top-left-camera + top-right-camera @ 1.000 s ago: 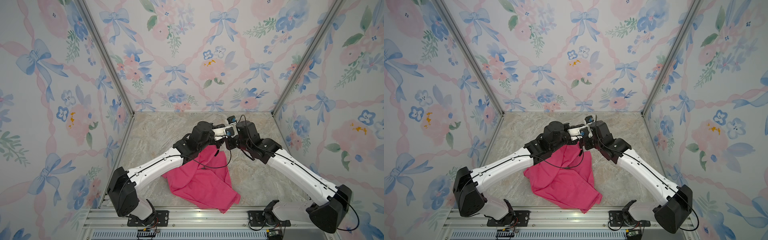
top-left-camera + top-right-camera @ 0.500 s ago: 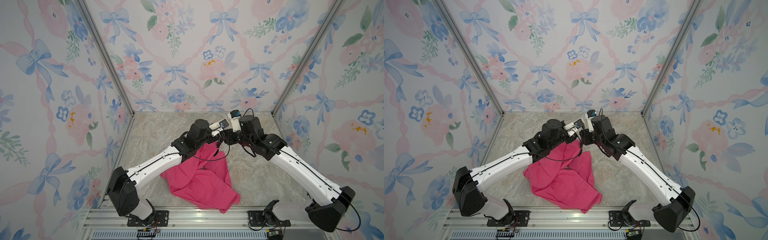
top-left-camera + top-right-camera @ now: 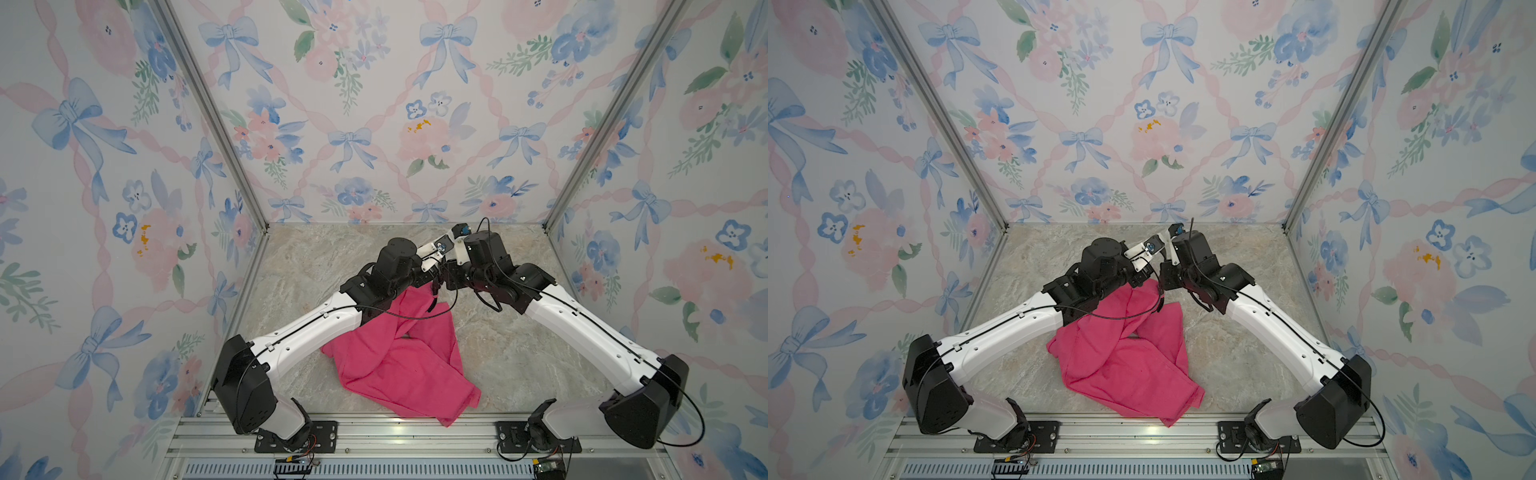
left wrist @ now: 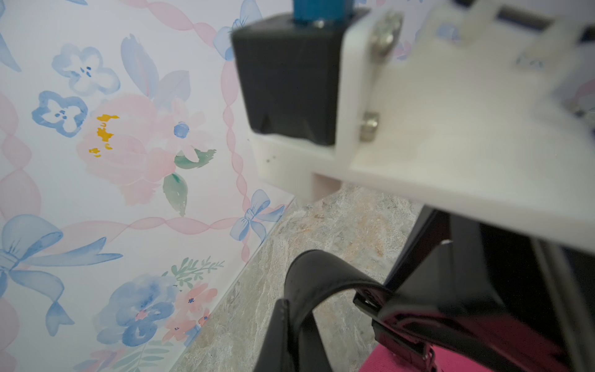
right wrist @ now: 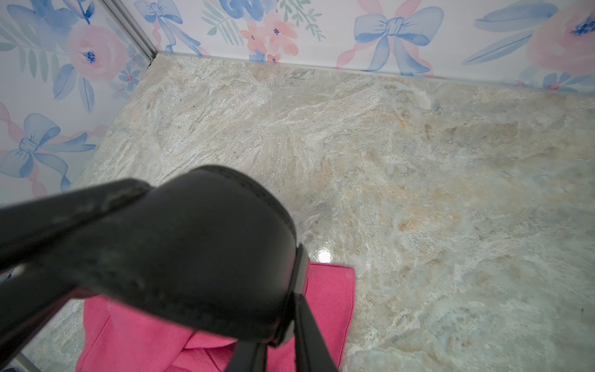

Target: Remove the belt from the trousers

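The pink trousers [image 3: 399, 357] [image 3: 1125, 353] lie crumpled on the marble table, their upper end lifted toward both grippers. The black belt [image 4: 322, 270] [image 5: 193, 241] arches in a short stiff loop between the two grippers. My left gripper [image 4: 296, 348] [image 3: 432, 276] is shut on one side of the loop. Facing it a hand's width away, my right gripper [image 5: 277, 351] [image 3: 445, 279] is closing on the other side. In both top views only a short dark piece of belt [image 3: 434, 293] [image 3: 1158, 291] shows under the wrists. Where the belt runs through the trousers is hidden.
The floral back wall [image 3: 374, 166] and the side walls stand close around the marble table [image 3: 519, 353]. An aluminium rail [image 3: 395, 436] runs along the front edge. The left arm's thin black cable [image 3: 415, 318] sags over the trousers.
My right gripper opened, shifted slightly beside the left gripper and is closing again on the belt. The left gripper stayed shut, and both wrists now sit closer together above the trousers' upper end.
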`<state>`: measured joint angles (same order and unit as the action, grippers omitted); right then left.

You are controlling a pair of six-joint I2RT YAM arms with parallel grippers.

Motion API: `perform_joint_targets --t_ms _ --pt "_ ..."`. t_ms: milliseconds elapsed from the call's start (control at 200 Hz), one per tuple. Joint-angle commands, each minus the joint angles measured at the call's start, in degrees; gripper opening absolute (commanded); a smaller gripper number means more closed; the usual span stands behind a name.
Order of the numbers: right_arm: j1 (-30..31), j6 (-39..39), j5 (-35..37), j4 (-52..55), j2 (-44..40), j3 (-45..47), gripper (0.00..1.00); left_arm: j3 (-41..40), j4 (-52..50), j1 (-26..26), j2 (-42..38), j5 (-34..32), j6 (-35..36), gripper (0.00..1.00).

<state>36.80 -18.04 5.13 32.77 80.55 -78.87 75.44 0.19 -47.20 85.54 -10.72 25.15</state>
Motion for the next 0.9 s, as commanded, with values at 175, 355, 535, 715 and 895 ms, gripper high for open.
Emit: perform_joint_targets --t_ms 175,355,535,715,895 --pt "-0.5 -1.0 0.1 0.2 1.5 1.6 0.23 1.4 3.2 0.4 -3.2 0.5 -2.7 0.00" --pt "-0.4 -1.2 0.0 -0.6 1.5 2.4 0.07 1.4 3.2 0.5 -3.4 1.1 -3.4 0.00" --pt "-0.6 -1.4 -0.2 -1.4 1.9 3.3 0.00 2.4 3.1 1.5 -5.1 5.7 -7.3 0.00" --pt "-0.8 -1.7 -1.1 -4.3 2.2 6.0 0.08 5.6 3.2 3.5 -6.4 14.8 -14.8 0.00" --pt "-0.8 -2.0 -2.3 -6.6 3.2 8.1 0.11 9.8 4.1 3.9 -4.9 21.3 -18.8 0.00"
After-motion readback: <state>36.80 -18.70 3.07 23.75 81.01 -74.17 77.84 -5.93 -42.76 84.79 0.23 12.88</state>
